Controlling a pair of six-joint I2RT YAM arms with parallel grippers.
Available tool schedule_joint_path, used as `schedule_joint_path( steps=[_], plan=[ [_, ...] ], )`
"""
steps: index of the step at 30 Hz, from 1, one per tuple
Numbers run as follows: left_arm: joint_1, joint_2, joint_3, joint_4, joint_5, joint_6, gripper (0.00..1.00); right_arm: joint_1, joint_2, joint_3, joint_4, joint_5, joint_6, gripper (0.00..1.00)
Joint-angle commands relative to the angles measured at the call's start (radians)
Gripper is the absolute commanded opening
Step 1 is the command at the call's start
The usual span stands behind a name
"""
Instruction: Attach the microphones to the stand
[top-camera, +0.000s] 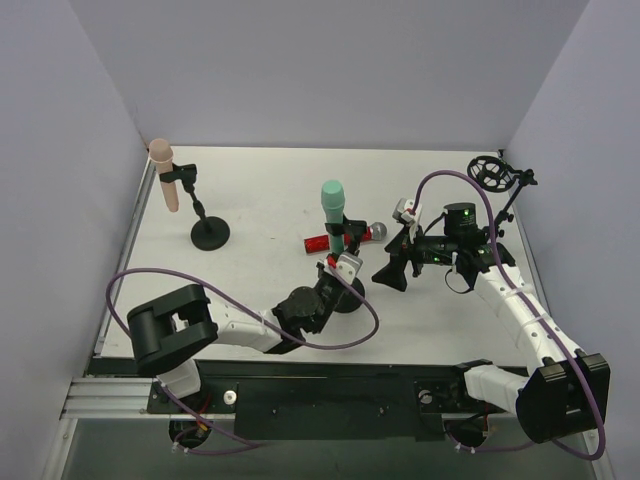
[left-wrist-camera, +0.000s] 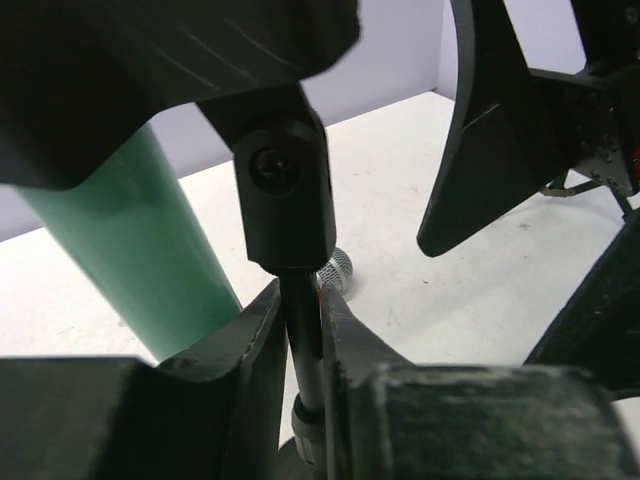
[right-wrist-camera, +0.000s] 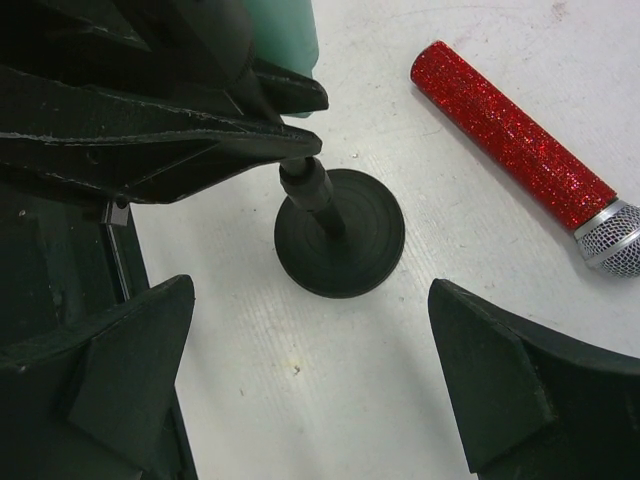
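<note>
The mint green microphone (top-camera: 333, 205) stands upright in the clip of the middle stand (right-wrist-camera: 340, 235). My left gripper (left-wrist-camera: 300, 295) is shut on that stand's thin black pole (left-wrist-camera: 303, 350), just under the clip joint. The glittery red microphone (right-wrist-camera: 510, 135) lies flat on the table behind the stand, its silver mesh head (right-wrist-camera: 615, 235) pointing right. The pale pink microphone (top-camera: 163, 175) hangs in the clip of the back-left stand (top-camera: 210, 233). My right gripper (right-wrist-camera: 310, 360) hovers open to the right of the middle stand's base, holding nothing.
A third black stand (top-camera: 492, 172) with a round clip stands at the back right corner. White walls close in the table on the left, back and right. Purple cables loop beside both arms.
</note>
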Motion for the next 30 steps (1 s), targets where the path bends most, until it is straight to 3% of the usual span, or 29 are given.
schedule_joint_path(
  steps=[1,5,13,16,22,26,30],
  plan=[
    [-0.006,0.001,0.047,0.058,-0.009,0.008,0.19,-0.003,-0.017,0.033,-0.008,-0.053,-0.028,0.96],
    [-0.006,-0.029,0.02,0.054,0.049,0.009,0.0,-0.003,-0.016,0.034,-0.014,-0.056,-0.033,0.96],
    [0.044,-0.218,-0.071,-0.045,0.169,-0.072,0.0,-0.003,-0.02,0.036,-0.028,-0.054,-0.047,0.96],
    [0.161,-0.372,-0.097,-0.158,0.267,-0.194,0.0,-0.003,-0.023,0.034,-0.033,-0.056,-0.05,0.96],
    [0.403,-0.561,-0.113,-0.378,0.369,-0.253,0.0,-0.003,-0.022,0.036,-0.036,-0.059,-0.056,0.96],
    [0.596,-0.577,-0.088,-0.413,0.471,-0.271,0.0,-0.003,-0.02,0.034,-0.037,-0.057,-0.057,0.96],
    [0.756,-0.481,-0.021,-0.37,0.548,-0.282,0.0,-0.003,-0.02,0.033,-0.037,-0.06,-0.059,0.96]
  ],
)
